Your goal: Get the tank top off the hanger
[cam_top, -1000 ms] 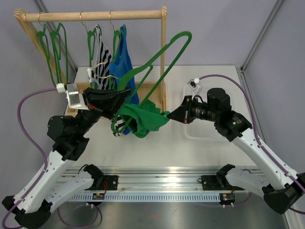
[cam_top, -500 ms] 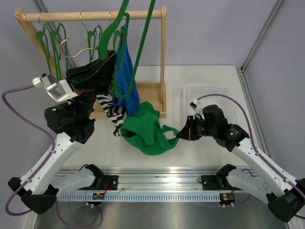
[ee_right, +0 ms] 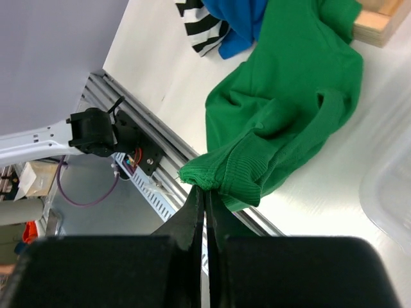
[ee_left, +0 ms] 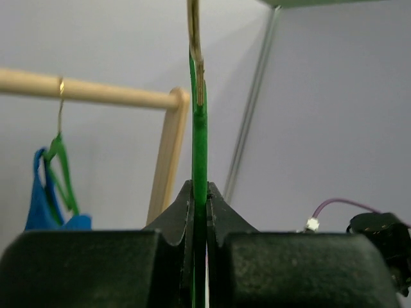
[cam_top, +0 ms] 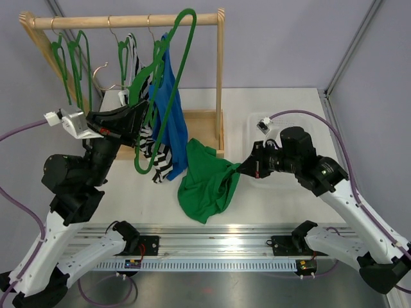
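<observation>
The two earlier top-external views, set against the present one, show the garment parting from its carrier. A second ago the green tank top [cam_top: 209, 183] was bunched round the lower end of the green hanger [cam_top: 186, 45], close to the left claw [cam_top: 149, 114]. Half a second ago the hanger had been swung high and the cloth had dropped below it. Now the hanger is bare, tilted with its upper end near the rail of the rack [cam_top: 96, 22]. The left claw [ee_left: 200, 192] is clamped on the hanger [ee_left: 200, 128], and the wrist view shows the jaws pressed against the green bar on both sides. The tank top lies on the worktop [cam_top: 270, 99] just in front of the rack's base. It is drawn out toward the right and stands apart from the hanger, with a striped garment [cam_top: 157, 157] and a blue garment [cam_top: 168, 96] hanging between them. The right claw [cam_top: 244, 170] is pinched on one edge of the cloth. Its wrist view shows the right claw [ee_right: 205, 189] with jaws closed on a folded rim of the tank top [ee_right: 282, 109]. In the inspector's judgement the separation is achieved. What remains appears to be releasing or placing the garment and putting the hanger away.
</observation>
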Controlling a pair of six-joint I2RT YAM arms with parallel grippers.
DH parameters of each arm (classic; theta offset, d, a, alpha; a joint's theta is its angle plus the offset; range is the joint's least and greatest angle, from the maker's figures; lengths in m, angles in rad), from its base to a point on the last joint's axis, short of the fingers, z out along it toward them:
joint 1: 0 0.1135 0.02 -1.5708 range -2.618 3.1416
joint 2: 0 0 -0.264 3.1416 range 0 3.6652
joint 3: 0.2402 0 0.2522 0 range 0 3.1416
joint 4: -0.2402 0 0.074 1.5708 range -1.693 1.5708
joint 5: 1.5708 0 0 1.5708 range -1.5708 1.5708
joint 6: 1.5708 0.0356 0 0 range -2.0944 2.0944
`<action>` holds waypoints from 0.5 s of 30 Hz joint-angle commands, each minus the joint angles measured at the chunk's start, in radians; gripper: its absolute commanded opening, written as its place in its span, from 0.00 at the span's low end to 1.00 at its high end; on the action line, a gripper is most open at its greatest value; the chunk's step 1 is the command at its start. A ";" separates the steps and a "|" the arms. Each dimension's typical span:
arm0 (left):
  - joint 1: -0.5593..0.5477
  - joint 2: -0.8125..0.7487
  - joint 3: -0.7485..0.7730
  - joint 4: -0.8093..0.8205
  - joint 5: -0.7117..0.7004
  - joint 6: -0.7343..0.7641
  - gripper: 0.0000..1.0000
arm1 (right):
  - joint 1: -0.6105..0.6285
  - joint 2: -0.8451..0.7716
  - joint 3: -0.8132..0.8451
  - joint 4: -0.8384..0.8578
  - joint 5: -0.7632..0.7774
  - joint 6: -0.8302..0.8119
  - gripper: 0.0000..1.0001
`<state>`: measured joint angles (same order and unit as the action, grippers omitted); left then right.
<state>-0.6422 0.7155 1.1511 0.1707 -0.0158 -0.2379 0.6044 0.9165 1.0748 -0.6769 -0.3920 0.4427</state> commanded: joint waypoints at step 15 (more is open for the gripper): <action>-0.040 0.442 0.482 -0.681 -0.329 -0.014 0.00 | 0.098 0.157 0.054 0.016 0.263 -0.027 1.00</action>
<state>-0.6651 1.0466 1.4593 -0.4488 -0.2428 -0.2798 0.6987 1.0958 1.1179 -0.6594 -0.1997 0.4259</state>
